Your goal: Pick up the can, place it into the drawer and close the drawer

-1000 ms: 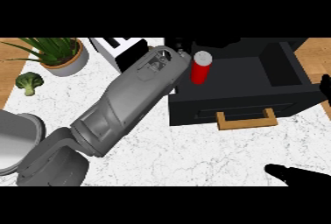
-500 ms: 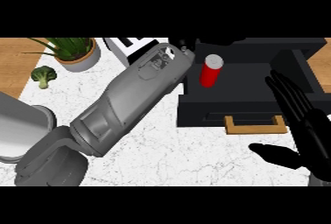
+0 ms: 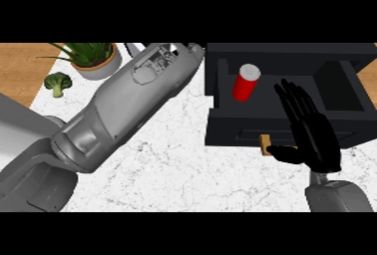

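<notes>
Black and flat, the right hand (image 3: 313, 134) stands at about four o'clock in the head view, fingers straight and held together, thumb jutting toward nine o'clock. It lies over the front of the open black box-shaped drawer (image 3: 221, 114), and its thumb is just beside the small tan wooden handle (image 3: 265, 144) on that front (contact cannot be judged from here). At seven o'clock the grey left forearm (image 3: 117, 119) rises diagonally across the white marble-patterned counter (image 3: 184, 179) toward twelve o'clock; its hand is hidden past the upper end of the arm, so whether those fingers are spread or curled cannot be told. Farther on, at one o'clock, the red cylindrical can with a pale top (image 3: 245, 82) stands upright within the drawer's dark interior, near its left wall, apart from the right fingertips. At ten o'clock a small green broccoli floret (image 3: 58, 83) lies on the counter, and beyond it, at eleven o'clock, sits a leafy green plant in a round pale pot (image 3: 92, 59).
</notes>
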Tool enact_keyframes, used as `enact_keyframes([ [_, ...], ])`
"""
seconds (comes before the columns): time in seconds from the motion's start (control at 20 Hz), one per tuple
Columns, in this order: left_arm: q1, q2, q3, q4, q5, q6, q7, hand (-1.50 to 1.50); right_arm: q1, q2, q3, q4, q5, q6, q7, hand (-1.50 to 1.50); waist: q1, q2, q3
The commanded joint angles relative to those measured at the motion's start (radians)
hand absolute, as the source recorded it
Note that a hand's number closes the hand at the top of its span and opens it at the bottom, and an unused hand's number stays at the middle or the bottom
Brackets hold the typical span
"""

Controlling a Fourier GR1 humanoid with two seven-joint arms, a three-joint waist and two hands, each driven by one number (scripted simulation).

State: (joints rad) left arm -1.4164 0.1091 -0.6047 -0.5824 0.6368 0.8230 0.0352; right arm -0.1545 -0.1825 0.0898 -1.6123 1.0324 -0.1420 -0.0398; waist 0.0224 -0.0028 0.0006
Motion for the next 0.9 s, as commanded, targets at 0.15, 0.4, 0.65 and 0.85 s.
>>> enact_keyframes([
  [0.15, 0.082, 0.088, -0.032, -0.167, -0.055, 0.01, 0.107, -1.5, -0.128, 0.027, -0.048, 0.326, 0.047, -0.147, -0.066, -1.5, 0.016, -0.001, 0.0],
  [0.4, 0.149, 0.199, -0.031, -0.281, -0.073, -0.004, 0.152, -1.5, -0.215, 0.025, -0.09, 0.459, 0.085, -0.207, -0.057, -1.5, 0.022, 0.0, 0.0],
  [0.65, 0.195, 0.259, -0.035, -0.361, -0.075, -0.046, 0.189, -1.5, -0.299, 0.013, -0.126, 0.627, 0.135, -0.318, -0.086, -1.5, 0.039, 0.005, 0.001],
  [0.85, 0.239, 0.307, -0.026, -0.438, -0.073, -0.048, 0.226, -1.5, -0.36, 0.049, -0.153, 0.722, 0.163, -0.417, -0.061, -1.5, 0.048, 0.006, 0.001],
])
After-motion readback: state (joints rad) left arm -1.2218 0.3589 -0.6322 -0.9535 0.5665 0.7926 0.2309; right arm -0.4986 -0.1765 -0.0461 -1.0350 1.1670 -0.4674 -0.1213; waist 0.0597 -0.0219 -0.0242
